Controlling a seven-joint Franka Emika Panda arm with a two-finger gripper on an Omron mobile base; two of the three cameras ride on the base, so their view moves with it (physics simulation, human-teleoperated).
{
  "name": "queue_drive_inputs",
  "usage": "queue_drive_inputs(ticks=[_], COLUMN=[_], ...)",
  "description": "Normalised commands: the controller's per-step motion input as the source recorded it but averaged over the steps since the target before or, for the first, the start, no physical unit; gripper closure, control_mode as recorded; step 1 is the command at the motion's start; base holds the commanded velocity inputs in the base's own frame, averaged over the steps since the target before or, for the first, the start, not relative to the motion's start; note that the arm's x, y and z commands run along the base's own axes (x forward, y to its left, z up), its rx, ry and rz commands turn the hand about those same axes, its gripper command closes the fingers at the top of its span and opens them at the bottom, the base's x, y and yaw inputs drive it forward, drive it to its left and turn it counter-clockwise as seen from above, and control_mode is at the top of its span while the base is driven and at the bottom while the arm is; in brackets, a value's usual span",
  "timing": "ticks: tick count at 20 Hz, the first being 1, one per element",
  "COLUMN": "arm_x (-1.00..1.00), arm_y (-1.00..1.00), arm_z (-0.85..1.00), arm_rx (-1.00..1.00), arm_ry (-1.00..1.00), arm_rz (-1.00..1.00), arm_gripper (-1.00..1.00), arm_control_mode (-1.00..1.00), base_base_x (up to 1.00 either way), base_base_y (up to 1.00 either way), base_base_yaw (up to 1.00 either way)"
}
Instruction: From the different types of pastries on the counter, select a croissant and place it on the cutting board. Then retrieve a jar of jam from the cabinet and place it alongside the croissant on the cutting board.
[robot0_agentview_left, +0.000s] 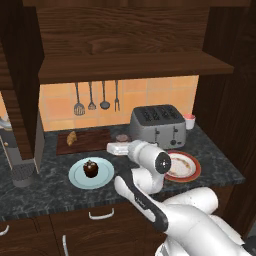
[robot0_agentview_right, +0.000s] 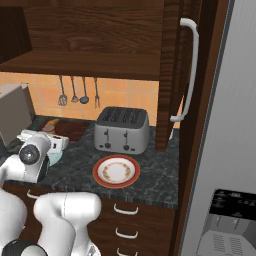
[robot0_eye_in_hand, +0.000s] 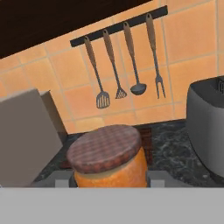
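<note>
Jar of jam (robot0_eye_in_hand: 108, 159) clamped between the jaws, near cutting board (robot0_agentview_left: 90, 141) — croissant (robot0_agentview_left: 72, 138) on it

You're looking at a glossy white arm (robot0_agentview_left: 190, 220) of fat rounded links — dark grey bands at the joints, a round dark-ringed silver cap on the elbow, a boxy white hand (robot0_agentview_left: 120, 148).

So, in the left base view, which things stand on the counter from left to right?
Croissant on the cutting board → dark round pastry on the light-blue plate → toaster → red-rimmed plate → white-and-red cup.
</note>
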Motion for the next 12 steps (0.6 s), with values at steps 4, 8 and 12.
queue_drive_inputs(ticks=[4,8,12], arm_x=[0.39,0.77,0.32], arm_y=[0.03,0.0,-0.01], arm_z=[0.0,0.0,-0.32], arm_rx=[0.0,0.0,-0.05], arm_ry=[0.02,0.04,0.03], arm_rz=[0.04,0.1,0.07], arm_gripper=[1.0,1.0,1.0], arm_control_mode=[-1.0,-1.0,-1.0], base_base_x=[0.0,0.0,0.0], base_base_y=[0.0,0.0,0.0], base_base_yaw=[0.0,0.0,0.0])
